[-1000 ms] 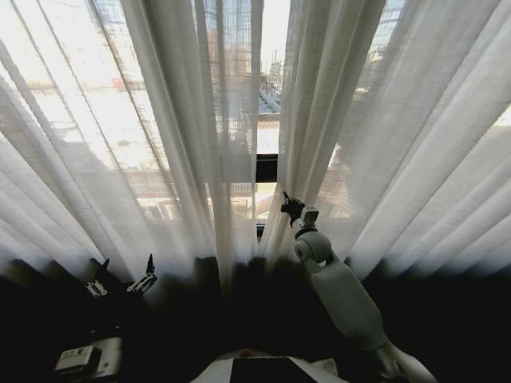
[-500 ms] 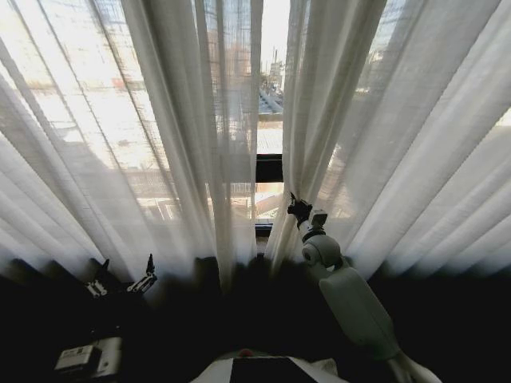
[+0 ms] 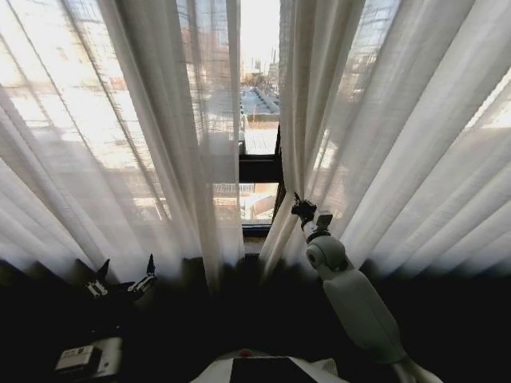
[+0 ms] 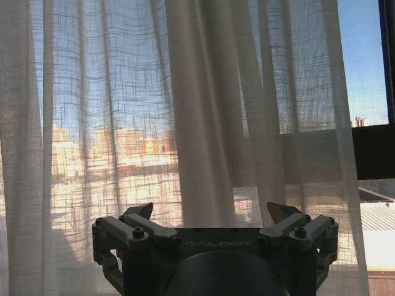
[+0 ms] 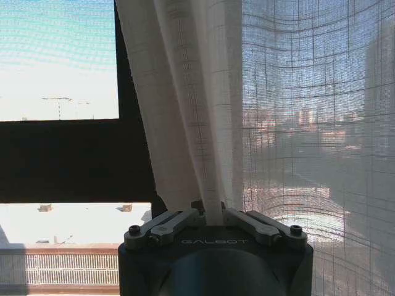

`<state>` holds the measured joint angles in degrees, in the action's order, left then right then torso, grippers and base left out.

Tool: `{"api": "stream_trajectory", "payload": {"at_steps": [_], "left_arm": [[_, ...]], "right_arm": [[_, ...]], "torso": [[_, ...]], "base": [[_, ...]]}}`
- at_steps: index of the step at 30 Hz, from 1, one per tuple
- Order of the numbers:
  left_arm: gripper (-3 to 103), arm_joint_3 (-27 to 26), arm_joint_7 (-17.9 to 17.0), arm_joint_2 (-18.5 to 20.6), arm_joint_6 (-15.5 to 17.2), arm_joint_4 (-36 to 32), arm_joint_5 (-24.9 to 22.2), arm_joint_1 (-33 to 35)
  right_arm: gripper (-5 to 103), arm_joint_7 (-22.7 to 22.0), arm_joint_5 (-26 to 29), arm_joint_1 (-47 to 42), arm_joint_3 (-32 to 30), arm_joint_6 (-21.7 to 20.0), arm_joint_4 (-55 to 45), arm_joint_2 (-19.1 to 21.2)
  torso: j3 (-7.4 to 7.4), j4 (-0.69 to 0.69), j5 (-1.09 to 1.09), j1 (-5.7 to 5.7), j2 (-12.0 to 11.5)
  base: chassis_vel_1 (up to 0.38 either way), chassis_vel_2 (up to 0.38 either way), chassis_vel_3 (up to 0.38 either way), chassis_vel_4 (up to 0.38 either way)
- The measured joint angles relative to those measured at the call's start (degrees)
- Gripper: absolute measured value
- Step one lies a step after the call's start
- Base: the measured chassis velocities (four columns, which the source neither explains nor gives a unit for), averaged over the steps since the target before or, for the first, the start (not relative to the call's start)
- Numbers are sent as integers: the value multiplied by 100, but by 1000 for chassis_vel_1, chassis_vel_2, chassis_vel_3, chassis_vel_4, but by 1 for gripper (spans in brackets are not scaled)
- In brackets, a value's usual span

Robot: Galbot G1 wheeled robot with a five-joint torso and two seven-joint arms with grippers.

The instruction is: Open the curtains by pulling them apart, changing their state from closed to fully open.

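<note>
Mid-pull: right gripper [image 5: 213, 216] clamped on right curtain [image 3: 383, 136] inner edge beside narrow centre gap. Left gripper [image 4: 210, 216] spread wide, empty, low before left curtain [image 3: 136, 136]. Next: drag farther right, then grab left panel.

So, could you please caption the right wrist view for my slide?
Right gripper clamped on the right curtain's inner edge beside the dark window frame.
</note>
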<state>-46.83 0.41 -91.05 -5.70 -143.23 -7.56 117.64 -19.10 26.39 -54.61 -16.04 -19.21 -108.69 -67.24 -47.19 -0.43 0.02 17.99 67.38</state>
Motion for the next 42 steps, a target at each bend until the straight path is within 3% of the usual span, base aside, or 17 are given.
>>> {"api": "stream_trajectory", "payload": {"at_steps": [42], "left_arm": [[100, 32, 16, -10, -136, 0, 59, 77]], "right_arm": [[0, 56, 42, -202, -359, -2, -34, -9]], "torso": [[0, -1, -1, -1, 0]], "base": [[-316, -387, 310, 385]]}}
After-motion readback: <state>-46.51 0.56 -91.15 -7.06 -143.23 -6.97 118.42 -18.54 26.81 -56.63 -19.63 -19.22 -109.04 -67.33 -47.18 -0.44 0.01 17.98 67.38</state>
